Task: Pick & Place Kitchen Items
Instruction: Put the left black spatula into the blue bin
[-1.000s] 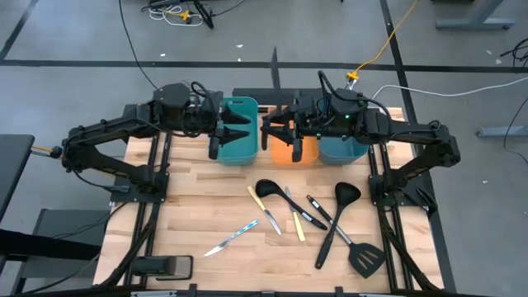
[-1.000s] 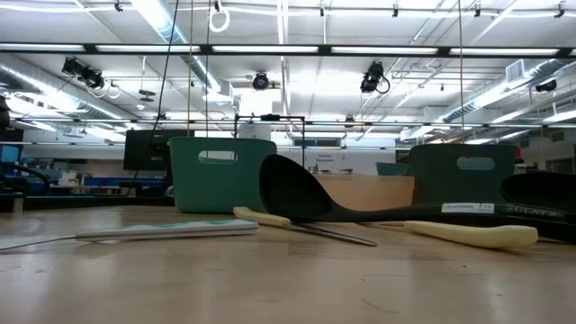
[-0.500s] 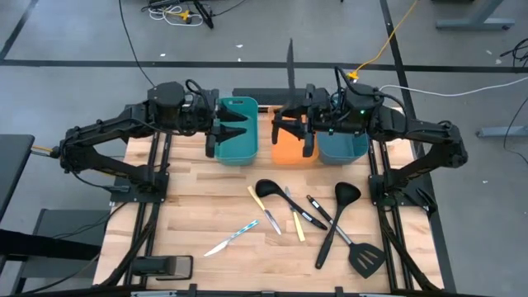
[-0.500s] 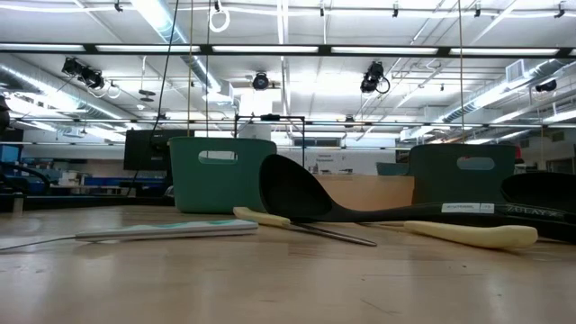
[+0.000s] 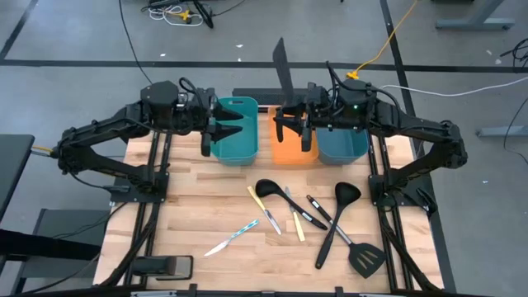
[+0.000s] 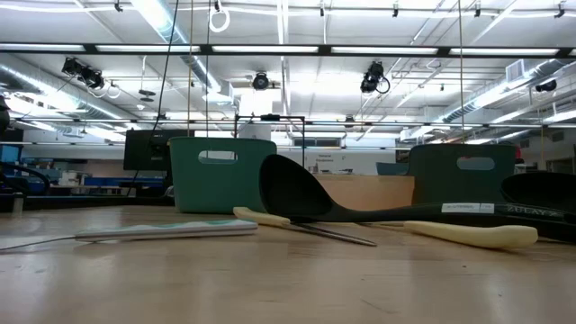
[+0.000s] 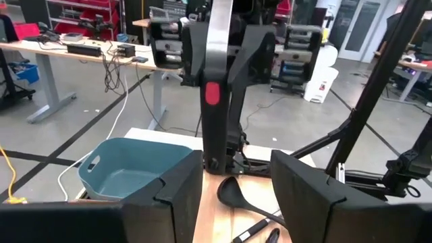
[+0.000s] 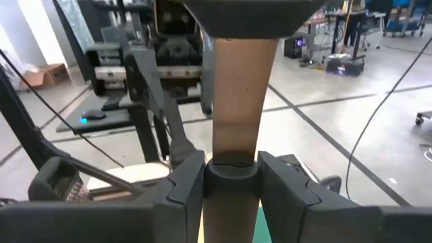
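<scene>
One black spatula (image 5: 281, 64) now leans tilted in the right gripper (image 5: 292, 130), whose fingers (image 8: 183, 181) pinch its handle above the orange tray (image 5: 287, 153); a second ago we saw it upright. Left gripper (image 5: 224, 132) waits, fingers spread, over a teal bin (image 5: 239, 106); the other utensils (image 5: 301, 216) lie on the table (image 5: 198, 214).

The table (image 5: 206, 223) is pale wood — butcher-block strips with a smooth, faintly shiny finish. The two teal bins (image 5: 234, 132) and the orange tray (image 5: 290, 153) look like smooth plastic. The ladles (image 5: 266, 189) are matt black; the knife (image 5: 224, 242) has a bright metal blade.
</scene>
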{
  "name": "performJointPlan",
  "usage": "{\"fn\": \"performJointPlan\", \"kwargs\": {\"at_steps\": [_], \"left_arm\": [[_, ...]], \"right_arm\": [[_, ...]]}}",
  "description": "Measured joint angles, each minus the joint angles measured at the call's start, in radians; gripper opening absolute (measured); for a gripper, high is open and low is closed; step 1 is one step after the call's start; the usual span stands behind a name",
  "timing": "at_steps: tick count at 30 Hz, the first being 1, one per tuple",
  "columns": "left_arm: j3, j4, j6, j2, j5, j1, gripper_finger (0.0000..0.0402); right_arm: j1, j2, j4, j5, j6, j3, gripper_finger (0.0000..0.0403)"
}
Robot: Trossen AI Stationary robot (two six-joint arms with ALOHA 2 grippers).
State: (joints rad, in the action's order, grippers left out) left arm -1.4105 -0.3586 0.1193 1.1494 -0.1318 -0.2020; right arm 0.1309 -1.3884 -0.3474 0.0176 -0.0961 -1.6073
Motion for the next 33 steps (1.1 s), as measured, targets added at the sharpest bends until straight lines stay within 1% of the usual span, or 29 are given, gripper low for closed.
{"fn": "performJointPlan", "kwargs": {"at_steps": [5, 12, 27, 30, 33], "left_arm": [[0.000, 0.003, -0.004, -0.013, 0.019, -0.001, 0.0181], [0.000, 0.000, -0.001, -0.013, 0.020, -0.001, 0.0181], [-0.001, -0.011, -0.004, -0.025, 0.042, -0.001, 0.0181], [0.000, -0.020, -0.004, -0.031, 0.055, -0.001, 0.0181], [0.000, -0.019, -0.004, -0.039, 0.068, -0.001, 0.0181]], "right_arm": [[0.017, 0.000, -0.069, 0.002, -0.002, 0.000, 0.0121], [0.034, 0.000, -0.147, 0.001, -0.004, 0.000, 0.0121], [0.065, 0.001, -0.229, -0.002, 0.049, 0.000, 0.0121], [0.066, 0.009, -0.225, -0.008, 0.054, 0.029, 0.0121], [0.074, 0.030, -0.195, -0.009, 0.049, 0.100, 0.0121]]}}
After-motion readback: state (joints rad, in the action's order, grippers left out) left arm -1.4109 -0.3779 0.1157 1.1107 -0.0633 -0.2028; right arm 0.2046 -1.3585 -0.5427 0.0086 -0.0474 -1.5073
